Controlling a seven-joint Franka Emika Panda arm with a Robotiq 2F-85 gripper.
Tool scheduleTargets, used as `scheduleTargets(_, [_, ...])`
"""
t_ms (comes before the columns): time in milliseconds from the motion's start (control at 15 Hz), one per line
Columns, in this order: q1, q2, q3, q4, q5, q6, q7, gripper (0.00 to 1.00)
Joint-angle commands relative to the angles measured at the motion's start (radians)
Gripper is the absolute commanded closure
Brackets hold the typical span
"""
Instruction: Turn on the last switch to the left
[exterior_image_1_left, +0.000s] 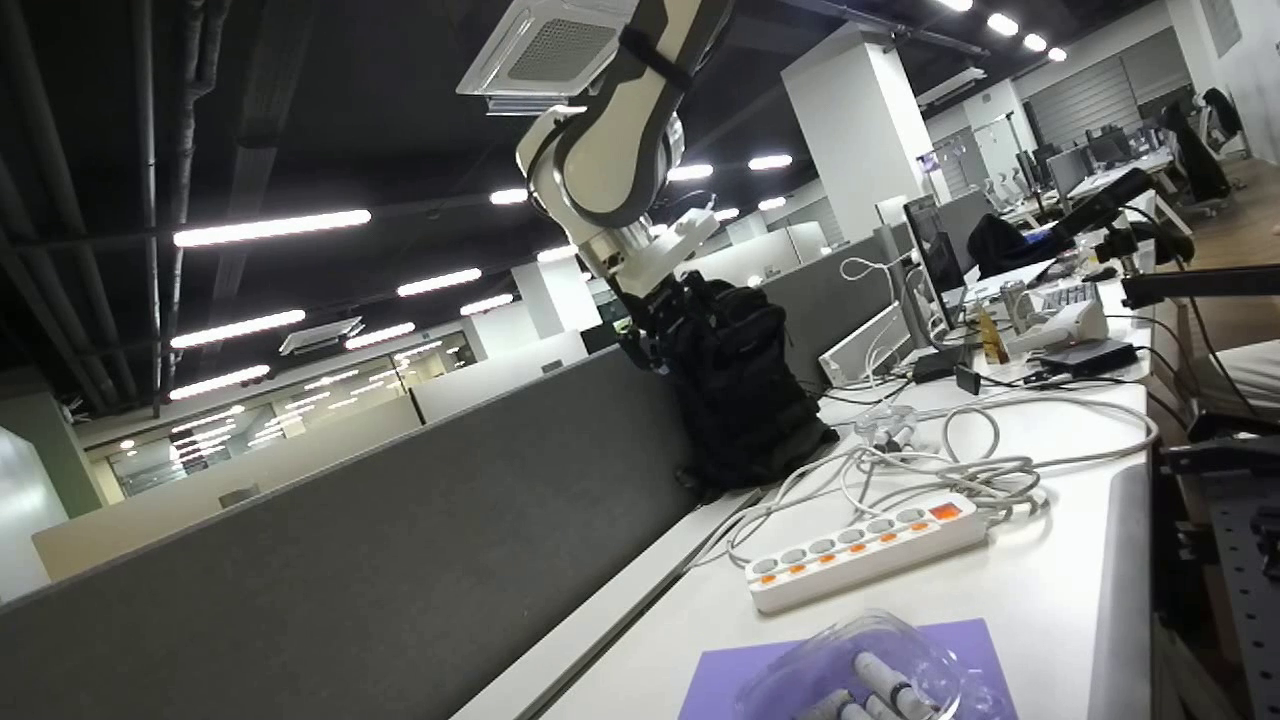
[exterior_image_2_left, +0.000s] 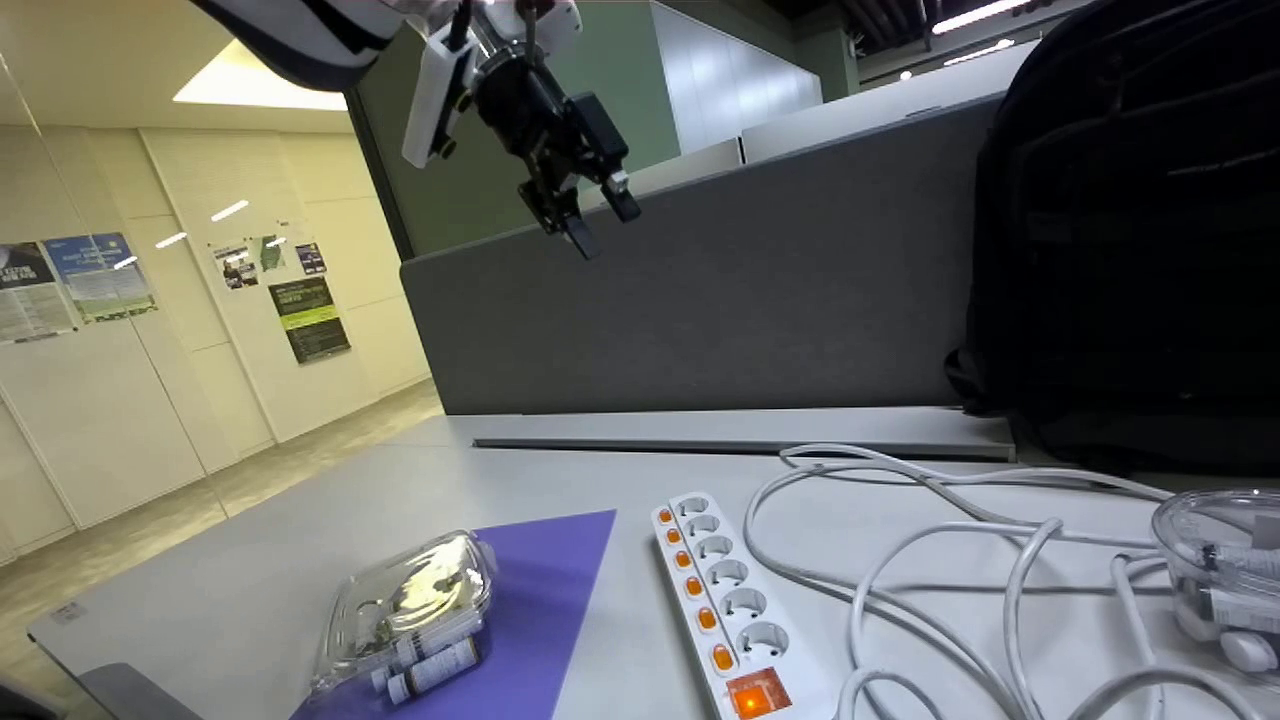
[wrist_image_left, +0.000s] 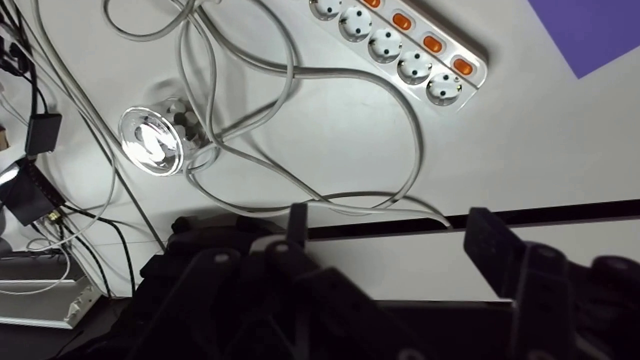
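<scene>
Last switch (wrist_image_left: 463, 66): tiny orange rocker, rounded oblong, pale surround. Outermost of its row, upper face, left end of the long white power strip (exterior_image_1_left: 868, 568) in an exterior view, strip flat on the counter (exterior_image_1_left: 1060, 540). On/off setting indiscernible.

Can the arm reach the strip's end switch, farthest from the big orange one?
Probably yes, after moving over and down: the open gripper hangs above the desk, nothing covers the end switch, and the white cables lie clear of it.

It's an office (grey partition (exterior_image_1_left: 400, 570), desk (exterior_image_1_left: 1060, 570), monitor (exterior_image_1_left: 934, 255)).
</scene>
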Motion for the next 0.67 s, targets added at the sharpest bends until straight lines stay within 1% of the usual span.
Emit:
scheduleTargets(0, [0.04, 0.076, -0.038, 0.068, 0.004, 0.025, 0.019, 0.49])
scheduleTargets(133, [0.052, 0.111, -0.048, 0.091, 0.034, 0.039, -0.001, 0.62])
scheduleTargets(200, [0.057, 0.127, -0.052, 0.102, 0.053, 0.043, -0.01, 0.69])
scheduleTargets(333, [0.07, 0.161, -0.059, 0.128, 0.072, 0.049, -0.01, 0.81])
scheduleTargets(467, [0.087, 0.196, -0.067, 0.155, 0.079, 0.047, -0.005, 0.95])
scheduleTargets(533, [0.094, 0.213, -0.07, 0.168, 0.083, 0.043, -0.006, 0.99])
scheduleTargets(600, [0.103, 0.229, -0.073, 0.18, 0.088, 0.04, -0.008, 1.0])
